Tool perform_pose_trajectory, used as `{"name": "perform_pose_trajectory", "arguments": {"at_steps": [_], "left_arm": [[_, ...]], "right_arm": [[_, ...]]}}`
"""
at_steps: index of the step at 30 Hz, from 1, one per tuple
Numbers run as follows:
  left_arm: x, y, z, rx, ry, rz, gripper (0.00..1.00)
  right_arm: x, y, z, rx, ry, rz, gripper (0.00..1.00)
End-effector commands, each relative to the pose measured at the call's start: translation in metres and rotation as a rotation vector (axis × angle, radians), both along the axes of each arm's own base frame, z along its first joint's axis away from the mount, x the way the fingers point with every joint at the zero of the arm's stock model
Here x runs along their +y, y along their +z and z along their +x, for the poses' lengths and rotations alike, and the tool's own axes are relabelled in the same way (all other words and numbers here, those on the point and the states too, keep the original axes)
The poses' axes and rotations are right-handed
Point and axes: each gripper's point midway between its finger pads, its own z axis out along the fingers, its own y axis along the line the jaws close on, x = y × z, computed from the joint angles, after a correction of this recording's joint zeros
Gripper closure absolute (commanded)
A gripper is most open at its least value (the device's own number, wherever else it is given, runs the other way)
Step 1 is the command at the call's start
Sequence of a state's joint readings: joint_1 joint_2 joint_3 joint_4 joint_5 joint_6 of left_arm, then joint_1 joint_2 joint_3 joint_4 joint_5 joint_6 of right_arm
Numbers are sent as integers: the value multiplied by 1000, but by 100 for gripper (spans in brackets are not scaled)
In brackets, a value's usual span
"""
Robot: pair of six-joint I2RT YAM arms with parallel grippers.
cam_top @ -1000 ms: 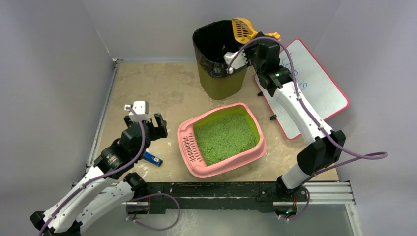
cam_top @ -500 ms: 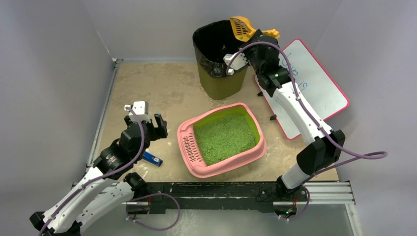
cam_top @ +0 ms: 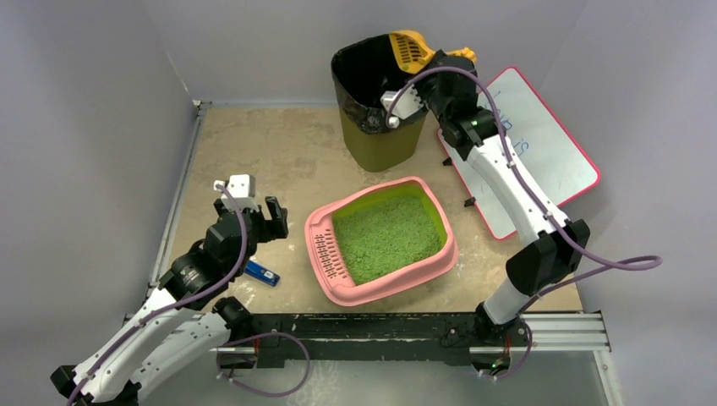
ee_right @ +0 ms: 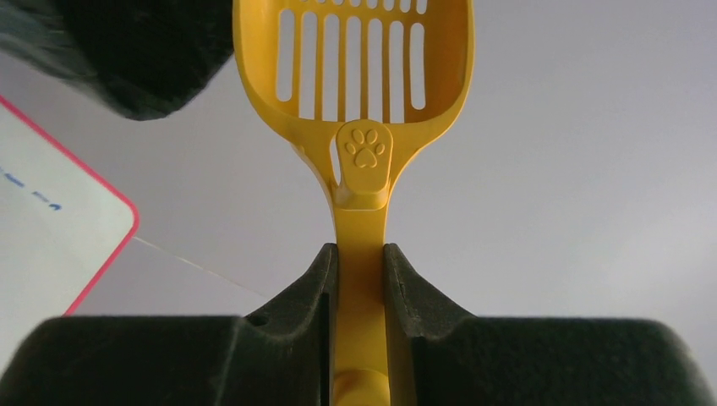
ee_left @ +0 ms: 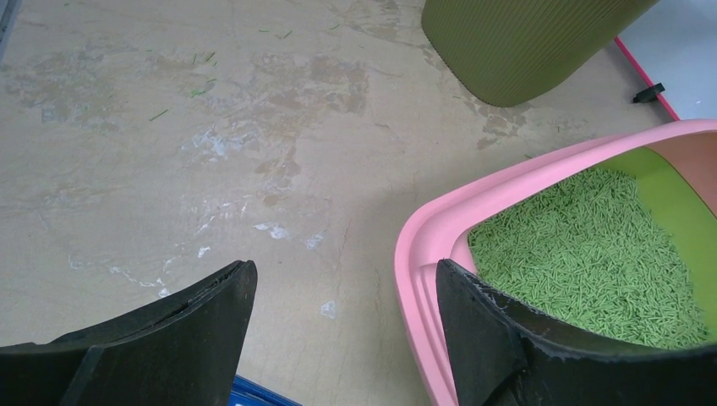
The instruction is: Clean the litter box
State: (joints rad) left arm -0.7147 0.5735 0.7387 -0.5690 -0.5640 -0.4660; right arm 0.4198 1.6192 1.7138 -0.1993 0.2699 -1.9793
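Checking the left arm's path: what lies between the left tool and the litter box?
Only bare, scuffed tabletop separates the left tool from the litter box, clearest in the left wrist view; the top view agrees.

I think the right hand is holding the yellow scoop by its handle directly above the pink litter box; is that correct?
Not quite. The right hand does hold the yellow scoop by its handle, but up at the rim of the olive bin, not above the pink litter box, which lies nearer the arms' bases. The top external view shows this.
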Motion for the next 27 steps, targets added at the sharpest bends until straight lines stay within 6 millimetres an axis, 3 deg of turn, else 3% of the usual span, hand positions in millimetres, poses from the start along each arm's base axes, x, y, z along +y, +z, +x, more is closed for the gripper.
{"name": "perform_pose_trajectory", "arguments": {"at_steps": [1,3,7,9,12,17,20,23,27], "left_arm": [[-6,13,4,-43,-19,-22,23],[-7,13,4,-41,-24,-22,23],[-7,13,3,-42,-26,-27,23],[-7,12,3,-40,-27,-26,24],[-9,10,4,-34,-35,-22,24],[-14,13,8,-59,-69,5,25],[-21,18,12,-79,-102,22,25],[-34,26,17,-96,-175,61,25],[-53,36,28,-111,-261,129,29]], "right_arm": [[-1,55,-7,-101,3,75,100],[-1,48,-9,-81,-2,72,100],[-7,8,-5,-12,-49,32,100],[-7,0,-5,9,-55,46,100],[-6,18,-6,-18,-58,124,100],[-13,45,-15,-23,-128,398,100],[-11,42,-25,40,-136,569,100],[-23,37,-30,37,-214,653,100],[-28,35,-44,42,-280,899,100]]}}
